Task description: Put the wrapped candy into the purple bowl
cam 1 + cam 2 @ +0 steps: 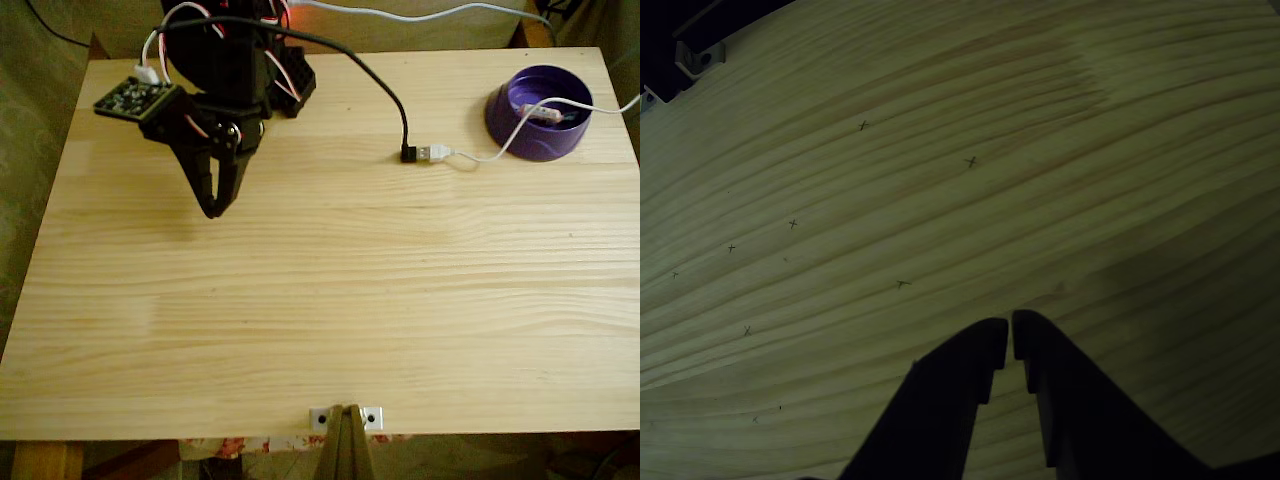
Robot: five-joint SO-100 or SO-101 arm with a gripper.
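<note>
The purple bowl [538, 112] stands at the table's far right corner in the fixed view. Inside it lies the wrapped candy [553, 116], a small pinkish piece near the bowl's middle, with a white cable running across the rim above it. My black gripper [213, 209] hangs over the left part of the table, far from the bowl, pointing down. In the other view the gripper [1011, 335] has its two dark fingers closed tip to tip above bare wood, with nothing between them.
A black cable joins a white USB plug [432, 153] on the table left of the bowl. The wooden table [320, 300] carries small pencil crosses [971, 161]. A metal bracket [346, 416] sits at the front edge.
</note>
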